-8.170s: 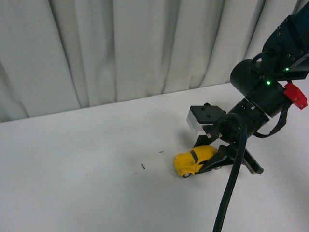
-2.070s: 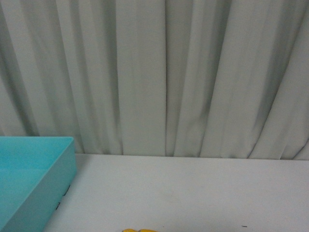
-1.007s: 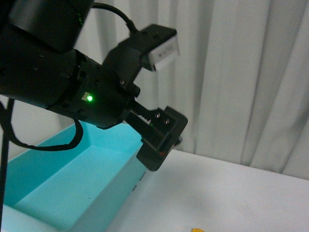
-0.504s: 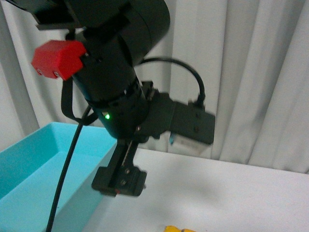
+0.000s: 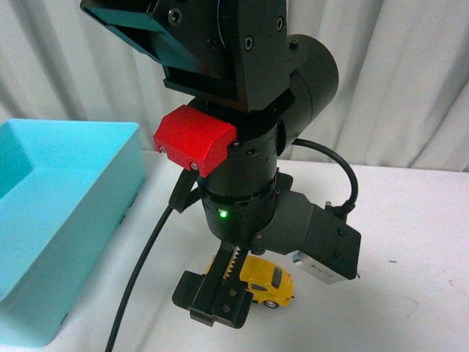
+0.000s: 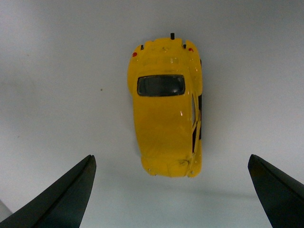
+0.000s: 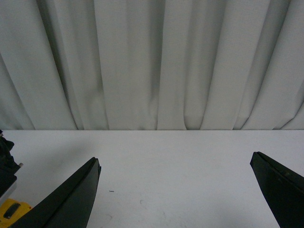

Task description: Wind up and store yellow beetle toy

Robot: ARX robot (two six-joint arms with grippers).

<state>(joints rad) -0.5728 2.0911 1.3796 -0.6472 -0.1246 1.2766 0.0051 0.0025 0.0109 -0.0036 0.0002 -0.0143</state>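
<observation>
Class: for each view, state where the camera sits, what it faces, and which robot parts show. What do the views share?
Front view: on the body, facing forward; left gripper over the yellow beetle toy, teal bin beside.
Left wrist view: looks straight down on the toy; open fingers show.
Right wrist view: faces the curtain across the table; open fingers show.
Shared: all show the toy.

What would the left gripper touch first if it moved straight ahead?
Most likely the yellow beetle toy: the left gripper points down at it, jaws open, with the white table beneath.
</observation>
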